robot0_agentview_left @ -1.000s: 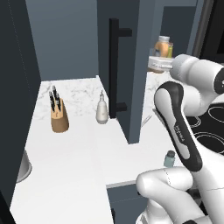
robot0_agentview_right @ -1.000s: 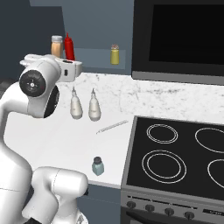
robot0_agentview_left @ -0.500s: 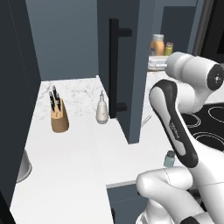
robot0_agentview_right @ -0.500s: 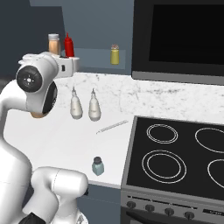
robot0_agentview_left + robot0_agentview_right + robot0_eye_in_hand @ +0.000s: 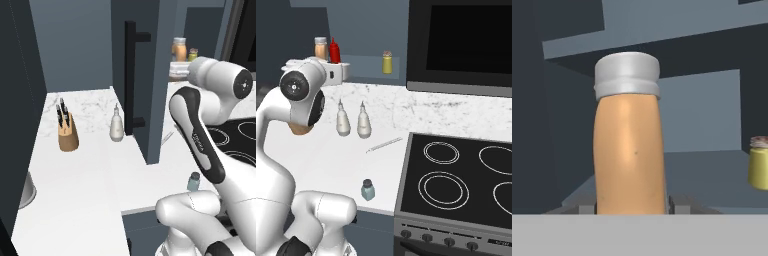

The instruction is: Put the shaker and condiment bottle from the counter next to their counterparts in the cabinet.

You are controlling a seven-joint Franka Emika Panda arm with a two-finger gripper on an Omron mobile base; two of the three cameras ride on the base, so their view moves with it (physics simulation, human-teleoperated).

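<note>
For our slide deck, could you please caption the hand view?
Gripper shut on the orange condiment bottle, facing the cabinet shelf beside a yellow jar.

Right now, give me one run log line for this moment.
gripper: shut on condiment bottle, raised at open cabinet | yellow jar: on shelf | shaker: on counter, not yet moved

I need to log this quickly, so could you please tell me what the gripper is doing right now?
Gripper: closed on the condiment bottle, held upright at the open cabinet.
</note>
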